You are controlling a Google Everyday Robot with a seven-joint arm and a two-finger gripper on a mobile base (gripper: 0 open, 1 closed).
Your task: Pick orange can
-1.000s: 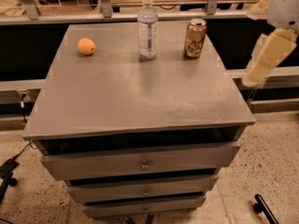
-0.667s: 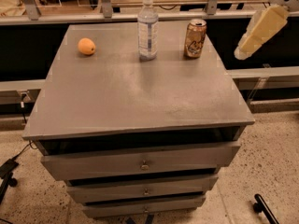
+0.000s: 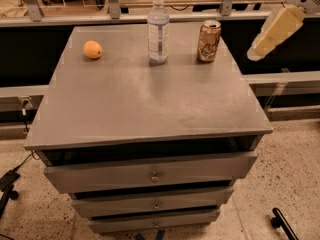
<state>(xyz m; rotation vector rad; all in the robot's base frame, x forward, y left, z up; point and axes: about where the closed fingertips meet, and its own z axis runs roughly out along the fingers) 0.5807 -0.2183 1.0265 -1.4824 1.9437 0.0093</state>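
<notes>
- Task thing: the orange can [image 3: 209, 40], a small orange-bronze metal soda can with a silver top and a dark logo, stands upright near the far right corner of the counter [image 3: 150, 104], a grey flat-topped cabinet with drawers below; nothing touches it.
- Neighbours: the water bottle [image 3: 158, 29], a taller clear plastic one with a pale cap, stands to the left of the orange can and apart from it; the orange fruit [image 3: 92, 49], small and round, lies well apart toward the far left.
- Hand: the hand [image 3: 274, 33], a cream-coloured slanted piece, hangs in the air off the right edge of the counter, to the right of the orange can and roughly level with it; it is fully open; nothing is seen in it.
- Progress: by this layout the task is judged to be in its approach; no contact, no grasp and no lift as yet; left to do are carrying the hand across to the orange can, closing on its side, and raising it clear of the counter.
- Change from the earlier frames: the hand stands higher and slightly nearer the orange can than a second ago, when it hung lower beside the counter's right edge; the orange can, the water bottle and the orange fruit keep their places.
</notes>
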